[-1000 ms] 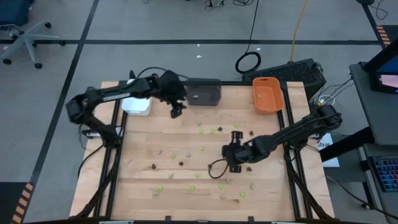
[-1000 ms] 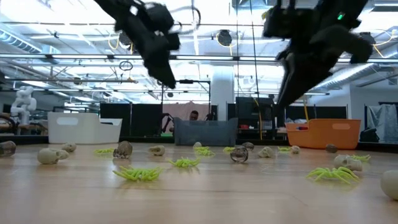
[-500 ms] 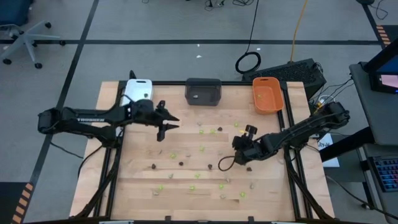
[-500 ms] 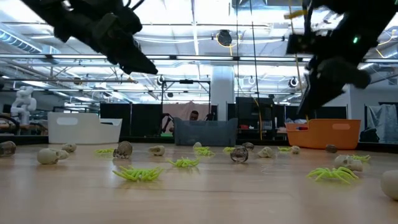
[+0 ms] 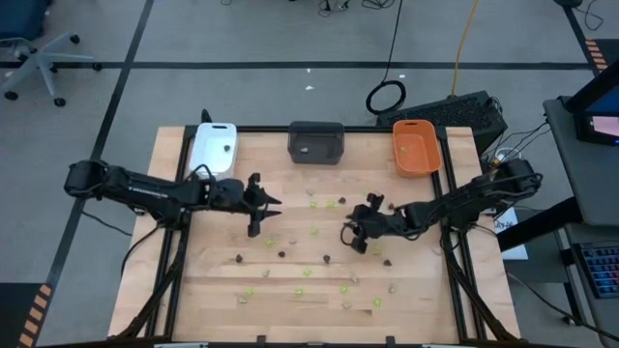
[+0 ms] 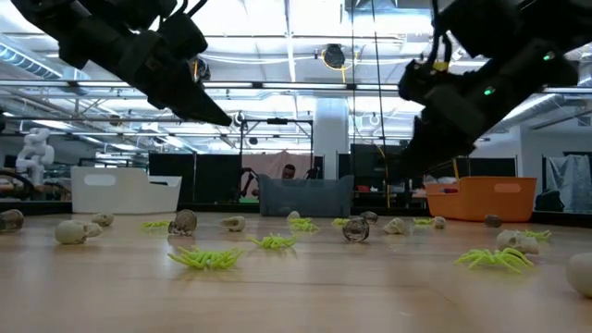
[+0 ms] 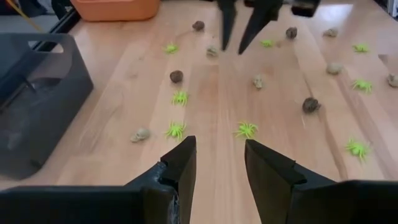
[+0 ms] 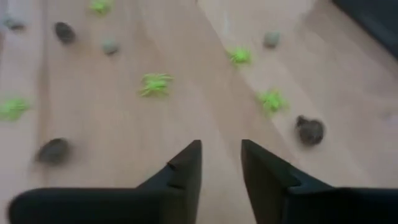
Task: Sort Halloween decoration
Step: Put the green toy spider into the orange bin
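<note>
Small Halloween decoration pieces lie scattered on the wooden table [image 5: 213,290]: lime green spiders [image 7: 246,129], dark lumps [image 7: 310,104] and pale skulls [image 7: 140,134]. My left gripper [image 5: 263,207] hovers over the table's left middle, slanting down toward the right, open, with nothing between its fingers [image 7: 219,165]. My right gripper [image 5: 352,235] hovers right of centre, slanting down toward the left, and is also open and empty [image 8: 222,165]. A green spider [image 5: 312,230] lies between the two grippers. In the low view both grippers [image 6: 217,116] [image 6: 407,166] hang clear above the pieces.
Along the far edge stand a white tray [image 5: 213,147], a dark grey tray [image 5: 316,142] and an orange tray [image 5: 416,150]. More pieces lie toward the near edge [image 5: 343,288]. The two grippers face each other across the table's middle.
My left gripper has swung from beside the dark grey tray toward the near edge and the table's left middle, sinking as it went. My right gripper has tipped from pointing nearly straight down to slanting toward the left, and has sunk a little.
</note>
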Robot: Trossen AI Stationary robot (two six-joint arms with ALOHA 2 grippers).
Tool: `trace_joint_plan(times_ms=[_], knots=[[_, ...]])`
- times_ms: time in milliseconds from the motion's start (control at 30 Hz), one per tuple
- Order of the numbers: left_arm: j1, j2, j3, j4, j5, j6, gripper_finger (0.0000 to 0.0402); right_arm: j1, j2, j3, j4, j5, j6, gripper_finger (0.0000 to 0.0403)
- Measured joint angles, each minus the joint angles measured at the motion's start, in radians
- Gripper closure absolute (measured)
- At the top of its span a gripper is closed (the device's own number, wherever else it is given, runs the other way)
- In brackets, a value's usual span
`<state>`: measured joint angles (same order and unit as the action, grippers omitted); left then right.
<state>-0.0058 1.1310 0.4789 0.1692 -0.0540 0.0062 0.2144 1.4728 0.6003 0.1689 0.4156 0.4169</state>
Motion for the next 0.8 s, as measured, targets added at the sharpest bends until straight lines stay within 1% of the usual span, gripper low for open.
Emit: trace_joint_plan(times_ms=[133, 200, 267, 367, 567, 633, 767, 800], knots=[[-0.042, 0.034, 0.001, 0.023, -0.045, 0.000, 0.0268, -0.052, 0.032, 0.000, 0.022, 0.004, -0.067, 0.0250], [-0.055, 0.050, 0.001, 0.033, -0.059, -0.001, 0.0268, -0.068, 0.041, 0.000, 0.005, 0.004, -0.070, 0.0235], [-0.065, 0.069, 0.002, 0.040, -0.062, -0.009, 0.0268, -0.072, 0.041, 0.000, -0.031, 0.003, -0.055, 0.0229], [-0.079, 0.102, 0.002, 0.034, -0.062, -0.025, 0.0268, -0.056, 0.037, 0.010, -0.153, 0.002, -0.011, 0.0229], [-0.094, 0.165, 0.002, 0.070, -0.063, -0.027, 0.0268, -0.042, 0.009, 0.093, -0.495, 0.007, 0.086, 0.0236], [-0.097, 0.183, 0.002, 0.096, -0.064, -0.027, 0.0268, -0.042, 0.001, 0.130, -0.600, 0.049, 0.122, 0.0236], [-0.109, 0.211, 0.002, 0.149, -0.063, -0.033, 0.0268, -0.046, -0.012, 0.206, -0.796, 0.189, 0.234, 0.0236], [-0.113, 0.212, 0.002, 0.154, -0.060, -0.035, 0.0268, -0.050, -0.011, 0.215, -0.818, 0.225, 0.249, 0.0236]])
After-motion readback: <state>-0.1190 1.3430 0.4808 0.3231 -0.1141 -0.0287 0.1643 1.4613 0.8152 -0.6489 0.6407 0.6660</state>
